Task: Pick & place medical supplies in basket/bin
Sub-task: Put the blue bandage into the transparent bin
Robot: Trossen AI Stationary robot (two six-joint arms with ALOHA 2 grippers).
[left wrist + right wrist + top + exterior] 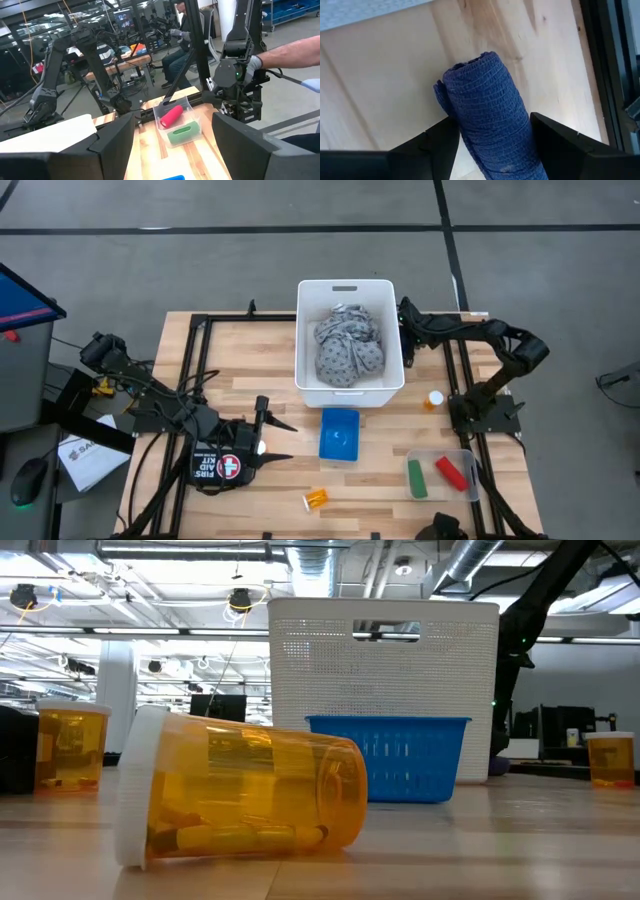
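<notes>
A dark blue bandage roll point(485, 110) lies on its side on the wooden table, just right of the white bin point(390, 380) that holds a grey patterned cloth point(348, 345). My right gripper point(492, 145) points steeply down over the roll, open, one finger close on each side. In the high view this gripper point(408, 325) hides the roll. My left gripper point(282, 440) hovers level and open over a black first-aid bag point(222, 467), with nothing between its fingers. One orange pill bottle point(315, 500) lies on its side; another point(433, 397) stands upright. My right gripper has its two fingers point(437, 145) along the sides of the roll's near half, coming from above and slanting. I cannot tell whether they touch it. The roll lies flat on the table.
A small blue basket point(340, 435) stands near the middle of the table. A clear tray point(470, 455) at the near right holds a green point(416, 478) and a red piece point(452, 472). A third bottle point(70, 750) stands at the left. A person's arm point(290, 50) reaches in beyond the right edge.
</notes>
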